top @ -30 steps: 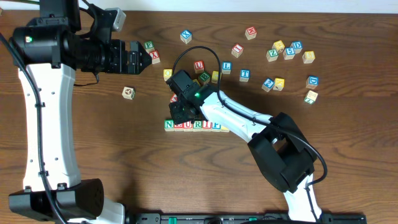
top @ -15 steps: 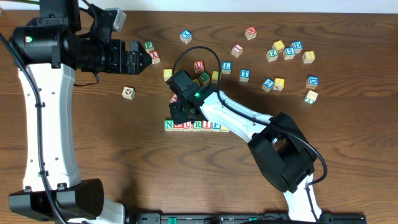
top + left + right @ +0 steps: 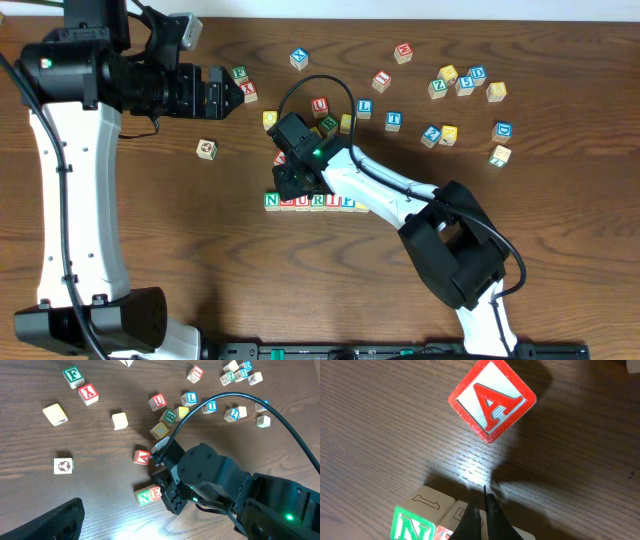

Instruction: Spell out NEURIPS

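Note:
A row of wooden cubes [image 3: 318, 201] lies at the table's middle and reads N, E, U, R, I, P, S from the left. The green N cube [image 3: 412, 525] and the red E cube [image 3: 155, 493] form its left end. My right gripper [image 3: 484, 502] is shut and empty, its tips just above the top of the E cube; in the overhead view it [image 3: 288, 184] covers the row's left part. A red A cube [image 3: 492, 399] lies just behind it. My left gripper [image 3: 228, 95] hovers open and empty at the back left. Both of its fingers [image 3: 50, 521] show in the left wrist view.
Loose cubes are scattered behind the row: a red U [image 3: 319, 104], a yellow one [image 3: 270, 119], a picture cube [image 3: 207, 149], a green F [image 3: 239, 73] by the left gripper, and several lettered ones at the back right [image 3: 465, 82]. The right arm's cable [image 3: 330, 82] loops above them.

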Controlling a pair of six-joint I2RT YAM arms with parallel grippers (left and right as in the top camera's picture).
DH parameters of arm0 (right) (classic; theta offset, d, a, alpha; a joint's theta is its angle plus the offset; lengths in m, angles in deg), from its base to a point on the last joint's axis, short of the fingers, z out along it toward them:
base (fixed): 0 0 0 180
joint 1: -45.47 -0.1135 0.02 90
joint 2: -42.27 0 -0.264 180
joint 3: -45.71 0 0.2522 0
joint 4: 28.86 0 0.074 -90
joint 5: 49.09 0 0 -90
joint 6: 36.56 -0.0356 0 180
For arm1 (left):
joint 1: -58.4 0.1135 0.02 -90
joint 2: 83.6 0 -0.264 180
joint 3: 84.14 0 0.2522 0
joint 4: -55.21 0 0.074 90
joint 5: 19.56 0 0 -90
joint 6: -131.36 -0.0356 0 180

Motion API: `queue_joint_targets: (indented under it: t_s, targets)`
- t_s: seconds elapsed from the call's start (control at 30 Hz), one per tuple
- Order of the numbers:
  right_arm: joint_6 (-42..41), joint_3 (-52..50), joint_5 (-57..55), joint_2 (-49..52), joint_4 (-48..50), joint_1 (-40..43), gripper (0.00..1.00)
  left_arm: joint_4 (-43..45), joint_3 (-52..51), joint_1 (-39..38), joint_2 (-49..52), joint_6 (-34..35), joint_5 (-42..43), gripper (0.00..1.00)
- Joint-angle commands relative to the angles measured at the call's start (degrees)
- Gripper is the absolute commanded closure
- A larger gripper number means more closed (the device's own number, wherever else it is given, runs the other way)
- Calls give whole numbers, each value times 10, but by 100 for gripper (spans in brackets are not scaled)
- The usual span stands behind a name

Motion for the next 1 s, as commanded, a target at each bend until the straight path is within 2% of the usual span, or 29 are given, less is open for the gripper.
queue_joint_targets:
  t_s: [0.0,0.97]
  targets:
    - [-8,4,-2,9,0,-13,99,-1,9,2,-5,-8,5,2]
    - [8,4,-17,9,21,-12,99,-1,9,2,-5,-8,5,2]
